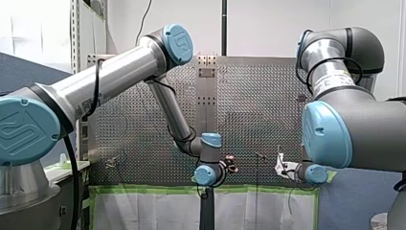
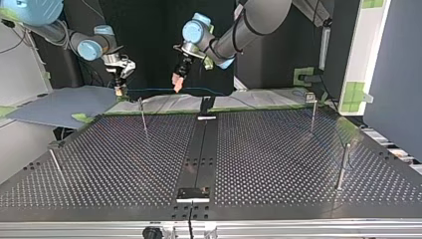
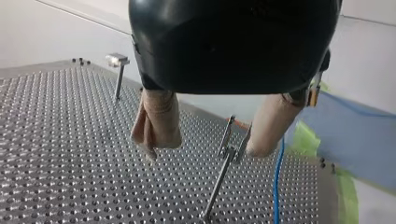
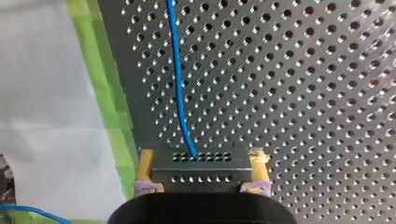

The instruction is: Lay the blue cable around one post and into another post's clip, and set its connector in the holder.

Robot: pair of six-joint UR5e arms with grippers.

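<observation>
Right end effector [image 4: 202, 161] clamps one connector [image 4: 201, 175]; left end effector [image 3: 204, 150] gapes; seemingly four posts [image 2: 143, 114].

Even, soft light; glare glints off the perforated table [image 2: 278, 149], shadows faint

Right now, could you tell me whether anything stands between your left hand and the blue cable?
Nothing visible does. In the left wrist view the blue cable runs just beside one beige finger of my open left hand; the post stands under the gap between its fingers, not toward the cable.
</observation>
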